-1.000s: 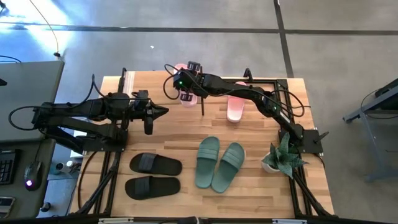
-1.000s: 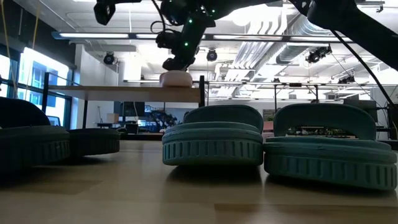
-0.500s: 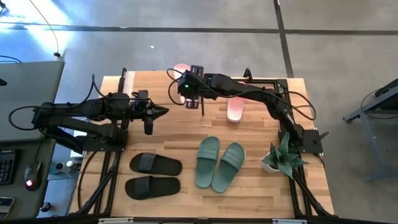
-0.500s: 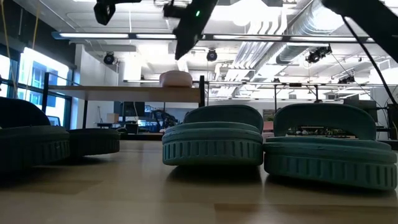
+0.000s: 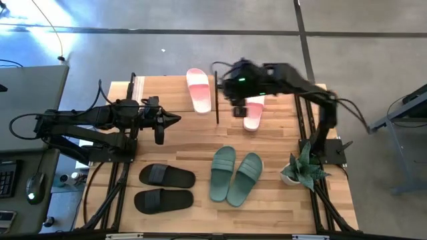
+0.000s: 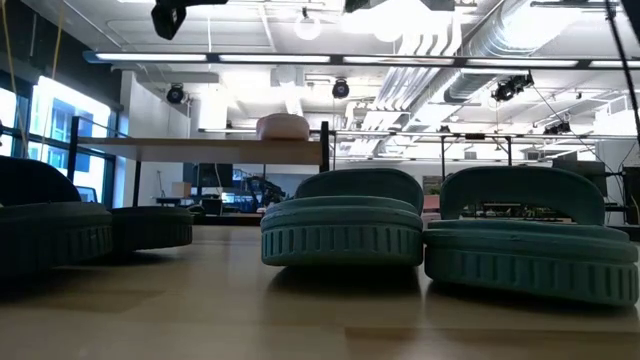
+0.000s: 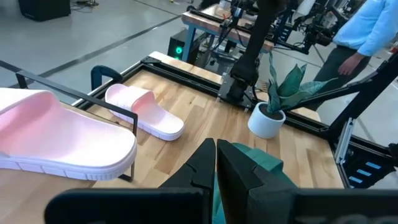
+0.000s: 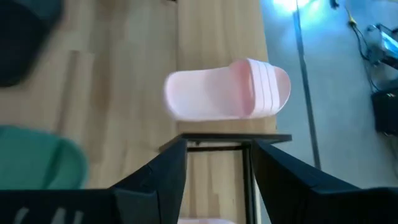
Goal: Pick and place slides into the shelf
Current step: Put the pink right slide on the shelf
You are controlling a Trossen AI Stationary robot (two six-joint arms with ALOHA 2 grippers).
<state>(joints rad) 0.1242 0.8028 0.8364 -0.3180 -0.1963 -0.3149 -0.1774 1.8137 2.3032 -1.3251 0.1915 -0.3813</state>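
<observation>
One pink slide (image 5: 199,89) sits on the shelf (image 5: 217,100). The second pink slide (image 5: 253,113) lies on the table right of the shelf, long axis pointing away, to the right of the right gripper (image 5: 238,100), jaws spread and empty. The left gripper (image 5: 175,120) waits in front of the shelf, pinched closed.

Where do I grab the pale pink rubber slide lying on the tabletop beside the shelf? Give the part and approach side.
I'd take the pale pink rubber slide by its wide strap, coming straight down from above. It lies flat, sole down, so the strap arches clear of the footbed, giving the open right gripper an edge to pinch.
</observation>
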